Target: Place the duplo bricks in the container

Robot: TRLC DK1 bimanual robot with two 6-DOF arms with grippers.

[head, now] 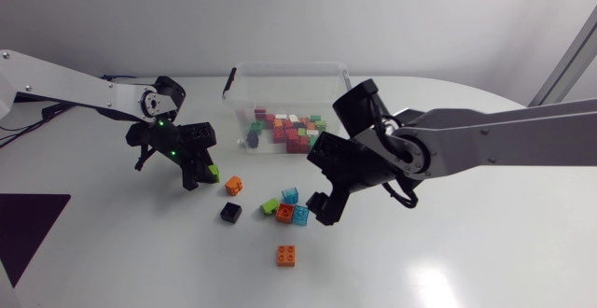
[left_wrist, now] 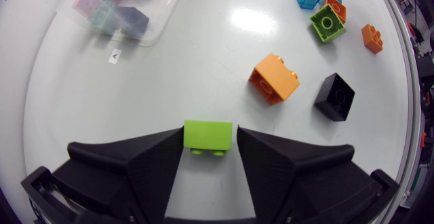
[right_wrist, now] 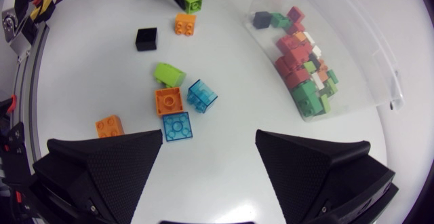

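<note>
white tabletop, clear container (head: 284, 65) at the back with a pile of bricks inside. left gripper (left_wrist: 210, 144) is clamped on a lime brick (left_wrist: 207, 133), but only at the very fingertips: shallow bite, so it could pivot or slip out on the carry. right gripper (right_wrist: 209, 142) hangs spread wide over the blue/orange cluster (right_wrist: 178, 108), close to the container's front. if both arms head there they could clash, and those wide fingers may shove neighbouring bricks.

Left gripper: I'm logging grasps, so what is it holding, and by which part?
A green brick, clamped by its two opposite end faces between the fingers of the left gripper.
</note>
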